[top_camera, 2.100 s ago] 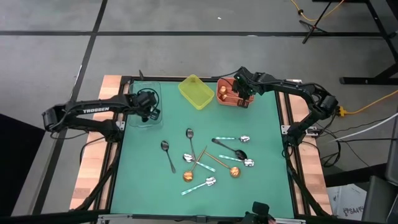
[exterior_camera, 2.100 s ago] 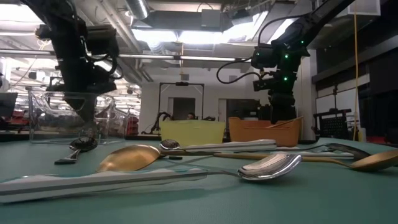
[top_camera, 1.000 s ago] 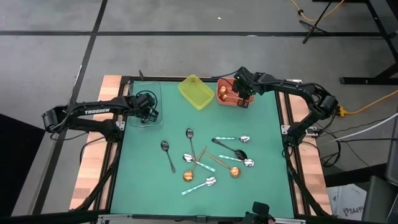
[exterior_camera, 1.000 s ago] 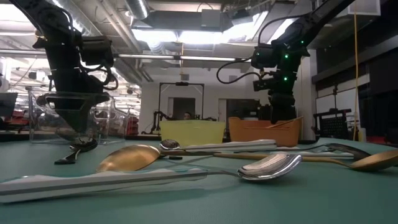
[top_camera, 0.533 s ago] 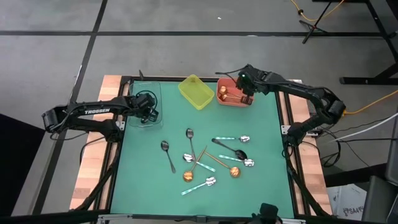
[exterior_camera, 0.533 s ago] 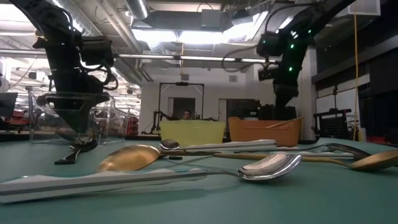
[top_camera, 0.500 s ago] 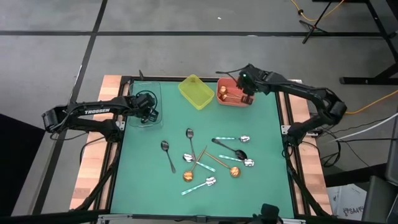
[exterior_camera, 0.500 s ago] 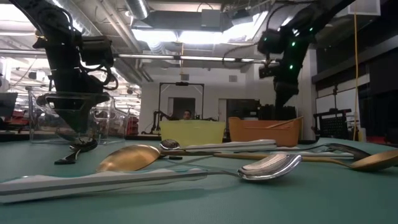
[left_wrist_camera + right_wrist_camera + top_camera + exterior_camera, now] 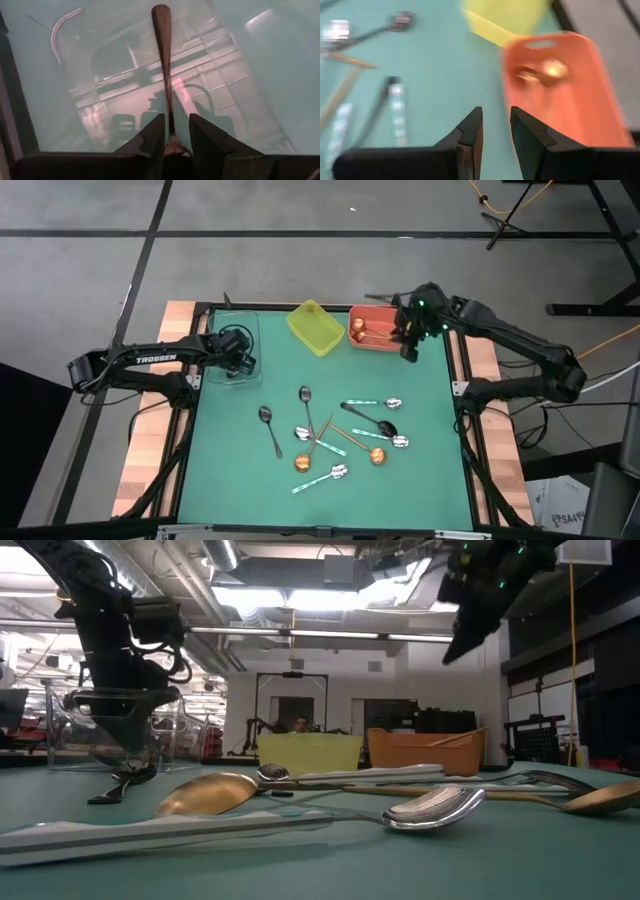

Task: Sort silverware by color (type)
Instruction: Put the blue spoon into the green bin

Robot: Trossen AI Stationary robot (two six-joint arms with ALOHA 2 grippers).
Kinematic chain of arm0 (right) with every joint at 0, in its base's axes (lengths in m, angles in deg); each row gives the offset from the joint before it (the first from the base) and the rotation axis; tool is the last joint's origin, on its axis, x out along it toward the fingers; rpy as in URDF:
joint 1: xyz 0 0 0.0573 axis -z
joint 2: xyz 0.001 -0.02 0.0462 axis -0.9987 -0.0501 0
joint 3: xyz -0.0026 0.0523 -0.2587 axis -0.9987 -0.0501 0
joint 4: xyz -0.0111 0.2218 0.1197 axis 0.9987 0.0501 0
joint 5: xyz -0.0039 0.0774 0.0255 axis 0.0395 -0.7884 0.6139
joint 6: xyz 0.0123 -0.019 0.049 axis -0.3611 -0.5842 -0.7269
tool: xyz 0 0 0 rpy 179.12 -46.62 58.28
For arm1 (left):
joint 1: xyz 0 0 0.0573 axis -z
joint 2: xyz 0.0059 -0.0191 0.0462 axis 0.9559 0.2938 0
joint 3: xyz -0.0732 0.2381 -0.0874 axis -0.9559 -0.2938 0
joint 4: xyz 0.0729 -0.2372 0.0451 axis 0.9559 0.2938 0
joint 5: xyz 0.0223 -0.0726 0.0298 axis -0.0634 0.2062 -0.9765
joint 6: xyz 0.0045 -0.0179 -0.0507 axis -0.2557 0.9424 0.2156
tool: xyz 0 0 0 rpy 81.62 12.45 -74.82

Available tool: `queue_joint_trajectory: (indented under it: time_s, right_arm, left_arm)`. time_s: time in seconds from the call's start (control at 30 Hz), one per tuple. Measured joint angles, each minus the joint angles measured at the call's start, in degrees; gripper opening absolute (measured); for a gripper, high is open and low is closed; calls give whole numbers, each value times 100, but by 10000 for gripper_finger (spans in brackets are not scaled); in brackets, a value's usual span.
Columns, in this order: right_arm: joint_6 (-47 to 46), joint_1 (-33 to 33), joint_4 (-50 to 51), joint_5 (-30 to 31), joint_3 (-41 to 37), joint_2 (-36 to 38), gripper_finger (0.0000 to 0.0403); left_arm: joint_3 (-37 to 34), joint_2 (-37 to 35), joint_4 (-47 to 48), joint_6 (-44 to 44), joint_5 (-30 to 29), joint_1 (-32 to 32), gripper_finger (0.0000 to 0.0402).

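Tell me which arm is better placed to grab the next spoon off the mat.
Right. The right gripper is empty beside the orange bin; the left gripper has let go of a black spoon in the clear bin.

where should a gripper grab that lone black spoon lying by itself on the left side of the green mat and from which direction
Grip the black spoon at mid-handle, coming straight down from above. It lies flat on the green mat, apart from the spoon pile, so both sides of the slim handle look free. The fingers should probably close across the handle, not along it; the rounded bowl looks likelier to slip.

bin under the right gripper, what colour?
Orange bin, beside the right gripper; high view shows it best.
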Motion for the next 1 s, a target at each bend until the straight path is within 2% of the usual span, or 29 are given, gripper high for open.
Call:
queue_joint_trajectory:
  time_s: [0.23,0.53,0.73,1.0]
  right_arm:
    - [-551,-1331,6,10,6,156,88]
    - [-1220,-2756,34,814,3,30,88]
    - [-1597,-3262,-147,1345,-298,-9,88]
    - [-2024,-3344,-1035,1423,-1459,-13,88]
  left_arm:
    - [2,0,-188,-2,-17,0,83]
    - [2,0,-203,-2,-24,2,82]
    - [2,0,-203,-4,-22,2,82]
    - [2,0,-203,-4,-20,2,82]
